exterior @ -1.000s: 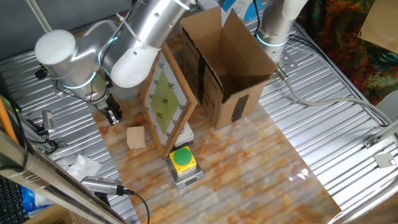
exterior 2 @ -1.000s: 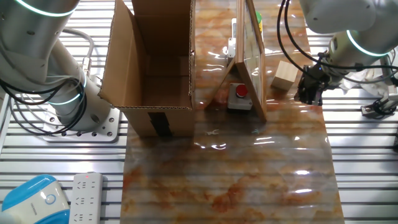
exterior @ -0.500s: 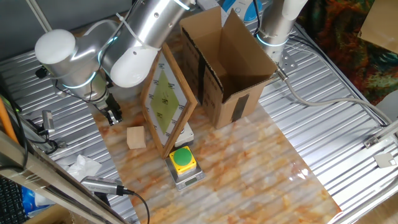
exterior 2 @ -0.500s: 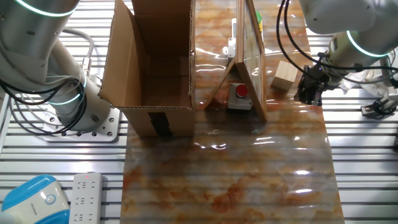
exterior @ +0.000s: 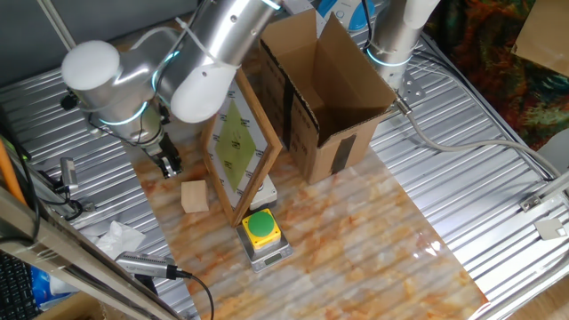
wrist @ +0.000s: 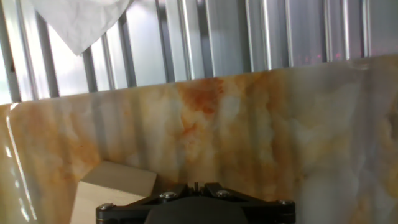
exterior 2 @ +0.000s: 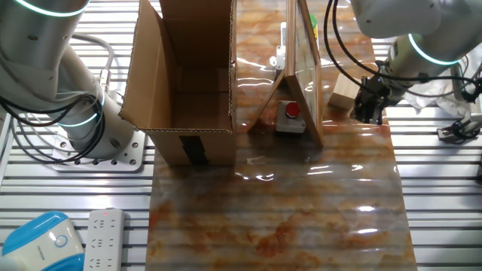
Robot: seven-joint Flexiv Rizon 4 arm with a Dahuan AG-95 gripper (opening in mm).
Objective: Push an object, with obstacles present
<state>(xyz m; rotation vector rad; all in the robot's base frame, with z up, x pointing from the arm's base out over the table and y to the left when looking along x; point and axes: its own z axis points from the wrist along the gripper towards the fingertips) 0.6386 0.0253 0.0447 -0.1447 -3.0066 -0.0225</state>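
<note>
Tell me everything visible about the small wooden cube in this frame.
The small light-tan wooden cube is plain and unmarked, with smooth flat faces and crisp edges. It sits flat on the marbled orange-and-white mat, near the mat's edge, beside the wooden-framed white board but apart from it. The black hand hangs close by it; whether they touch cannot be told. In the hand view only one corner of the cube shows, at lower left.

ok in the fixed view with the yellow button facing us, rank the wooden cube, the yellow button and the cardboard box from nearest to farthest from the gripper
1. The wooden cube, just below the gripper on the marble mat.
2. The yellow button, lower right of the gripper, past the framed board's foot.
3. The cardboard box, far right, beyond the framed board.
</note>
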